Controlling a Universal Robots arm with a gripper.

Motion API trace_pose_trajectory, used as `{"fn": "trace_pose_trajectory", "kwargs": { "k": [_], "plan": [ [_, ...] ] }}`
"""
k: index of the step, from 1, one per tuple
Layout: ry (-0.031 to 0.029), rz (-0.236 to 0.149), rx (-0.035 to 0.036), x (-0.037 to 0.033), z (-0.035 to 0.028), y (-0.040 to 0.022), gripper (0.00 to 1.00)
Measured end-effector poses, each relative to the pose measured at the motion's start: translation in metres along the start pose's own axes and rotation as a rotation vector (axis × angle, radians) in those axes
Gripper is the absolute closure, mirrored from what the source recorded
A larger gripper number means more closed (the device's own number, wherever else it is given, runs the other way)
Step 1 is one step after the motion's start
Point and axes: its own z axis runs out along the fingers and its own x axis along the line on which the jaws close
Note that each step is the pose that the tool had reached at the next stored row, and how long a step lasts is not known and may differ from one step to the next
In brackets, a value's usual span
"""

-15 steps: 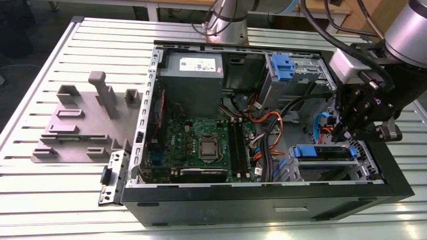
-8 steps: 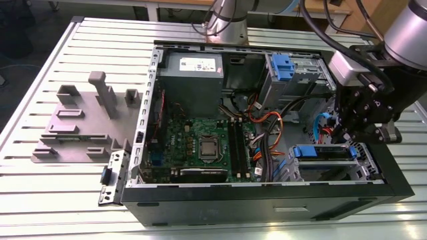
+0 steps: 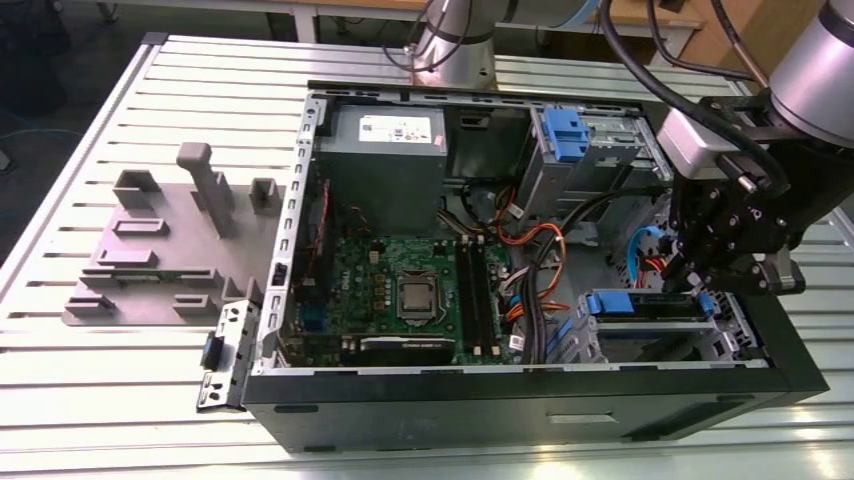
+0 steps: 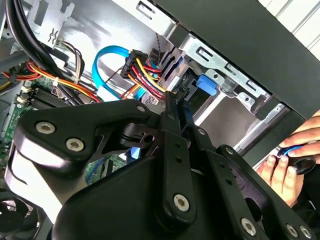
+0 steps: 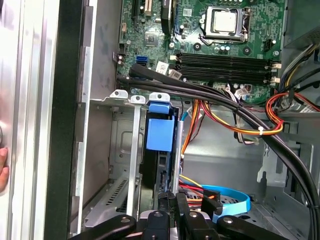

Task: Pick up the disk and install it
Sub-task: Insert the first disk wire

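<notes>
The disk (image 5: pixel 161 132) stands on edge in the drive bay of the open computer case (image 3: pixel 534 400), its blue carrier frame facing the motherboard. In the exterior view the disk (image 3: pixel 627 303) sits in the bay at the case's near corner, on that view's right. My gripper (image 5: pixel 173 200) reaches down into that bay, its two black fingers (image 5: pixel 183 202) nearly shut at the disk's end. In the second wrist view the gripper (image 4: pixel 175 107) shows its fingers nearly together, with a thin blue edge between them. From the exterior view the gripper (image 3: pixel 697 285) hangs at the bay's right end.
Bundled orange, yellow and black cables (image 5: pixel 235 117) and a blue cable (image 4: pixel 102 70) run beside the bay. The motherboard (image 3: pixel 400 290) and grey power-supply box (image 3: pixel 380 140) fill the case. A grey fixture (image 3: pixel 160 240) lies on the table. A person's hand (image 4: pixel 285 160) rests outside the case wall.
</notes>
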Motion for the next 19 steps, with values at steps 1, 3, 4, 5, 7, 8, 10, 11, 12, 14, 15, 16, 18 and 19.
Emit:
{"fn": "trace_pose_trajectory", "kwargs": {
  "k": [1, 3, 4, 5, 7, 8, 10, 11, 12, 14, 15, 16, 18, 19],
  "plan": [
    [0.0001, 0.0, 0.0, 0.0001, 0.0, 0.0002, 0.83],
    [0.0001, 0.0, 0.0001, 0.0, 0.0, 0.0003, 0.83],
    [0.0001, 0.0, 0.0, 0.0001, 0.0, 0.0003, 0.83],
    [0.0001, 0.0, 0.0, 0.0, 0.0, 0.0003, 0.83],
    [0.0, 0.0, 0.0, 0.0, 0.0, 0.0004, 0.83],
    [0.0001, 0.0, 0.0, 0.0, 0.0, 0.0004, 0.83],
    [0.0, 0.0, 0.0, 0.0, 0.0, 0.0004, 0.83],
    [0.0001, 0.0, 0.0, 0.0, 0.0, 0.0004, 0.83],
    [0.0001, 0.0, 0.0001, 0.0, 0.0, 0.0004, 0.83],
    [0.0002, 0.005, -0.0001, 0.0, 0.0001, 0.0004, 0.83],
    [0.0005, 0.014, -0.0005, 0.0, 0.0003, 0.0005, 0.83],
    [0.0007, 0.024, -0.0009, 0.0, 0.0005, 0.0005, 0.83],
    [0.0009, 0.038, -0.0015, 0.0, 0.0009, 0.0005, 0.83],
    [0.001, 0.04, -0.0016, 0.0, 0.001, 0.0004, 0.83]
  ]
}}
